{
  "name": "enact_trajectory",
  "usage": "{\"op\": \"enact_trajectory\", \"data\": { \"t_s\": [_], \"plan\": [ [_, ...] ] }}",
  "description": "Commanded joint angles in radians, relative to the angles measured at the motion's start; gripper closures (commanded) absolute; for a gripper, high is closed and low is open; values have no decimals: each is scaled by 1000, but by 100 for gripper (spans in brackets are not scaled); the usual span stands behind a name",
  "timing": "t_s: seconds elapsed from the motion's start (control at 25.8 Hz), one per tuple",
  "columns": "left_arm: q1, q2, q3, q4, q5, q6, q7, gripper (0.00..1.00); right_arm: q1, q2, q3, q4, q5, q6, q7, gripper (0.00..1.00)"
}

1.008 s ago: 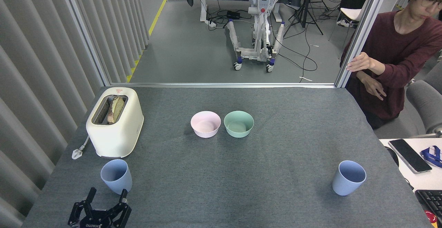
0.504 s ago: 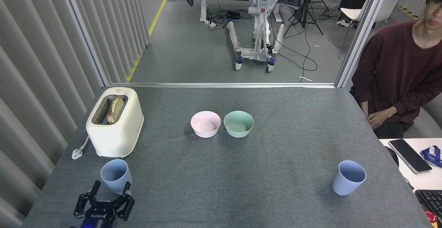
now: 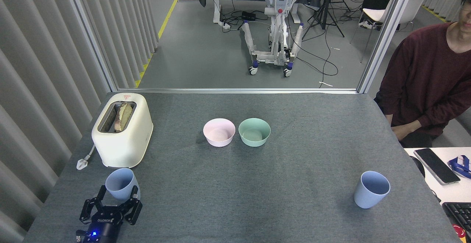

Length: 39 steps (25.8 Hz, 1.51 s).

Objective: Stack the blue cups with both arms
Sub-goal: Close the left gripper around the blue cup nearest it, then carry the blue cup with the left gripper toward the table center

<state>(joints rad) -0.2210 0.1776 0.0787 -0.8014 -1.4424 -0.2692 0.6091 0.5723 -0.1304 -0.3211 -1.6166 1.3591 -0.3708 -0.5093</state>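
At front left, our left gripper (image 3: 117, 194) brackets the near blue cup (image 3: 118, 183) (light, rigid, probably slick), fingers spread; we'd grip mid-wall.

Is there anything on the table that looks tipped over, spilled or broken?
Nothing stands out. Both blue cups, the left cup and the right cup, stand upright, as do the pink bowl and green bowl. The left gripper has its fingers around the left cup.
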Motion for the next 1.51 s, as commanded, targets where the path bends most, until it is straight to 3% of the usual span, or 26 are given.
{"op": "enact_trajectory", "data": {
  "t_s": [0.0, 0.08, 0.23, 0.35, 0.5, 0.58, 0.7, 1.01, 1.16, 1.47],
  "plan": [
    [-41, -1, -22, 57, -16, 1, 14, 0, 0, 0, -7, -6, 0, 0, 0, 0],
    [-47, -3, -22, 59, -29, -1, 15, 1, -2, 2, -7, -9, 0, 0, -2, 0],
    [-43, -1, -77, 48, -30, -1, 24, 29, 0, 2, -7, -9, 0, 1, 0, 0],
    [-32, -1, -86, 24, -29, -5, 41, 38, 0, 3, -7, -11, 2, 1, 0, 0],
    [78, -3, -111, -202, -32, -80, 35, 41, 0, 3, -7, -14, 2, 1, 0, 0],
    [140, -4, -206, -332, -33, -102, 29, 41, 0, 3, -7, -16, 2, 3, 0, 0],
    [150, -24, -347, -398, -52, -70, 20, 41, 1, 5, -7, -17, 2, 3, 0, 0],
    [77, -159, -539, -320, -191, -56, 0, 39, 0, 3, -9, -19, 2, 1, 0, 0],
    [68, -222, -574, -266, -239, -56, 0, 39, 0, 3, -9, -19, 2, 1, 0, 0],
    [58, -280, -637, -179, -288, -57, 4, 38, 1, 5, -9, -20, 2, 3, 0, 0]
  ]
}}
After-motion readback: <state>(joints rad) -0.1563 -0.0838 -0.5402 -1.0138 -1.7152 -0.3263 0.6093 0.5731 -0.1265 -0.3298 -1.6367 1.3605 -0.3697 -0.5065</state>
